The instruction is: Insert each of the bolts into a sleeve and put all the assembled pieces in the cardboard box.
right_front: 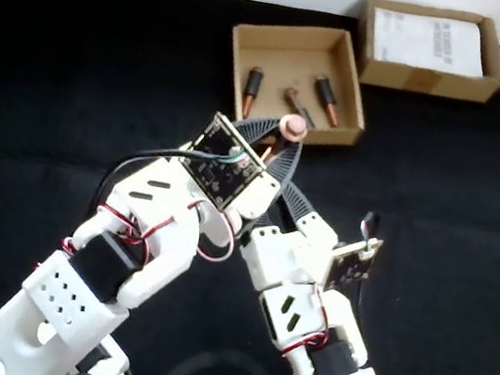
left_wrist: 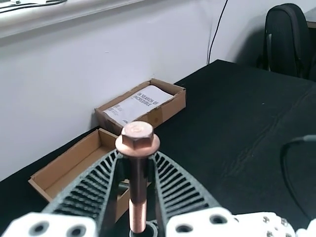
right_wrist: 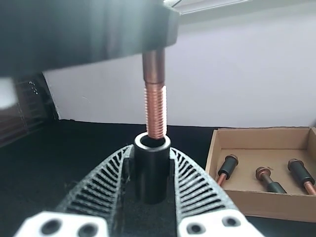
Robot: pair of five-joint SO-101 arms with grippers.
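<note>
Left arm [right_front: 141, 246] angled toward right arm [right_front: 310, 287], jaws clamped on upright copper bolt [left_wrist: 137, 148]; right jaws hold black sleeve [right_wrist: 152, 175], bolt tip at its mouth.

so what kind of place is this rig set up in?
Probably an office or lab bench: a black-covered table against a white wall, an office chair behind, and a cardboard box holding sleeved bolts.

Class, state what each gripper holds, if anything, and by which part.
The left gripper clamps the copper-coloured hex-head bolt by its shank, below the head. The right gripper clamps the black cylindrical sleeve by its sides.
</note>
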